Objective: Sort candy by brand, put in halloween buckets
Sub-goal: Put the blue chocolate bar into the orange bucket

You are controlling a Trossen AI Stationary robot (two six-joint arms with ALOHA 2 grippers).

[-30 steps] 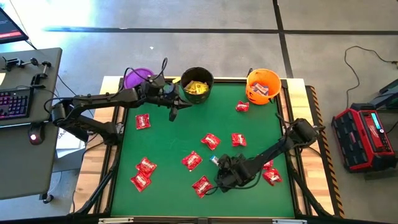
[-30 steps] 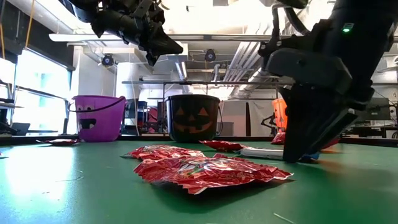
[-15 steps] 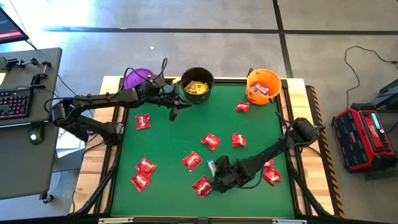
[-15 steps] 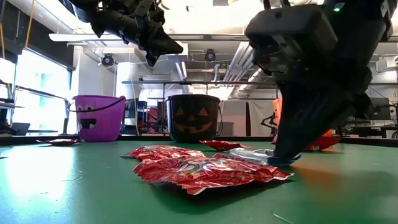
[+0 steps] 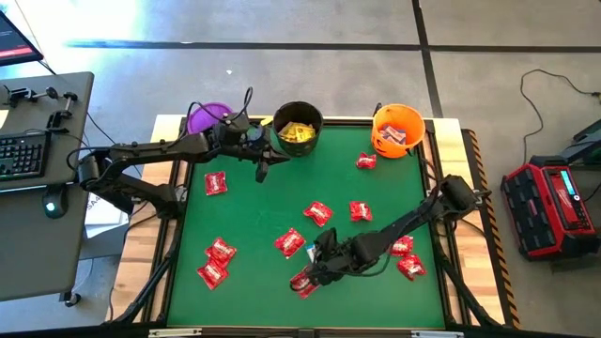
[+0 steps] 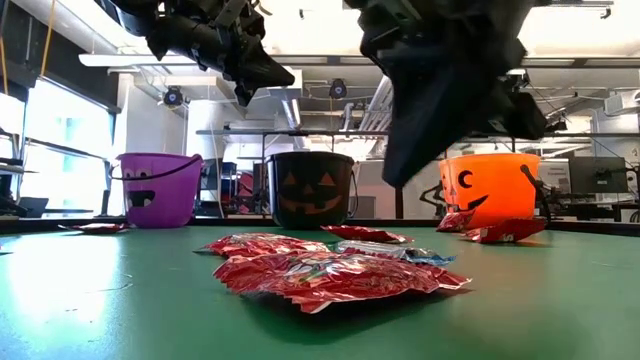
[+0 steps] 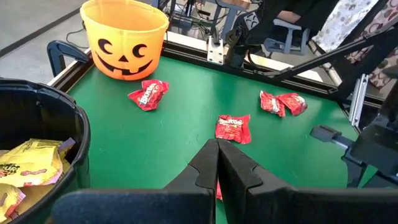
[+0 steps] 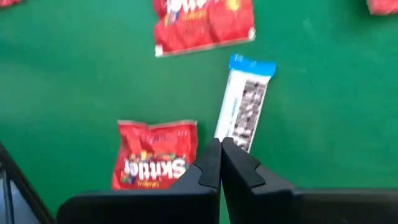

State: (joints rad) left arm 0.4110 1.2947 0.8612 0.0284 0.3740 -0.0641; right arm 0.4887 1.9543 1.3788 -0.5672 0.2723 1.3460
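Red candy packets (image 5: 317, 213) lie scattered flat on the green mat. One white-and-blue bar (image 8: 242, 102) lies flat among them (image 5: 313, 251). At the far edge stand the purple bucket (image 5: 208, 116), the black bucket (image 5: 298, 127) with yellow packets in it, and the orange bucket (image 5: 397, 129). My right gripper (image 8: 219, 144) is shut and hangs above the mat (image 6: 395, 175), over the bar's near end and beside a red packet (image 8: 155, 162), with nothing between its fingers. My left gripper (image 7: 217, 144) (image 5: 261, 174) is shut and empty, raised next to the black bucket.
The raised table rim (image 5: 434, 178) runs around the mat. Two red packets (image 5: 408, 258) lie under my right arm, and another (image 5: 365, 161) lies by the orange bucket. A desk with a keyboard (image 5: 19, 155) stands off the table's left side.
My right gripper has shut beside the white-and-blue bar and risen off the mat, going toward the table's left edge. The bar has stayed flat on the mat, nudged a little to the left.
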